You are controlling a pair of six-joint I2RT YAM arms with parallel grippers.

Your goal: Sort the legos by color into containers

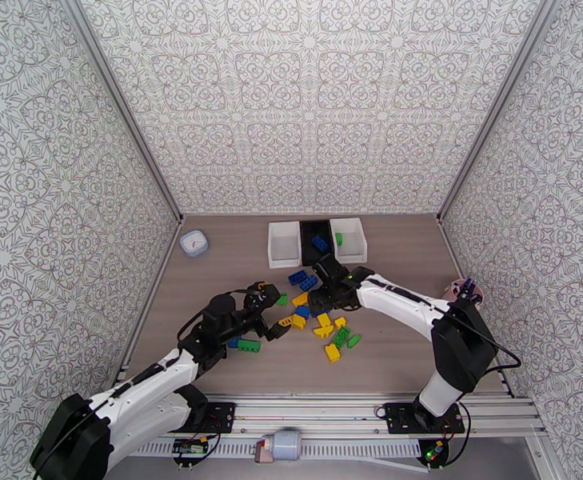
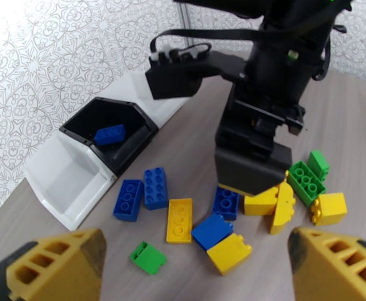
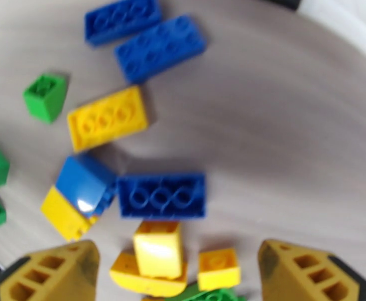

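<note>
Blue, yellow and green legos [image 1: 315,315] lie loose in the middle of the table. At the back stand the containers: a white bin [image 1: 284,254], a black bin [image 1: 316,223] with a blue lego [image 1: 320,244] in it, and a white bin [image 1: 353,251] holding a green lego [image 1: 338,239]. My left gripper [image 2: 195,269] hangs open at the pile's left edge, over a yellow-and-blue lego [image 2: 220,244]. My right gripper [image 3: 177,277] is open low over the pile; a yellow lego [image 3: 157,247] lies between its fingers and a blue lego [image 3: 161,195] just beyond. That view is blurred.
A small light-blue clock sits at the back left. A pink cup [image 1: 461,291] stands by the right wall. Patterned walls close three sides. In the left wrist view the right arm's gripper [image 2: 253,166] stands over the pile, close ahead of my left fingers.
</note>
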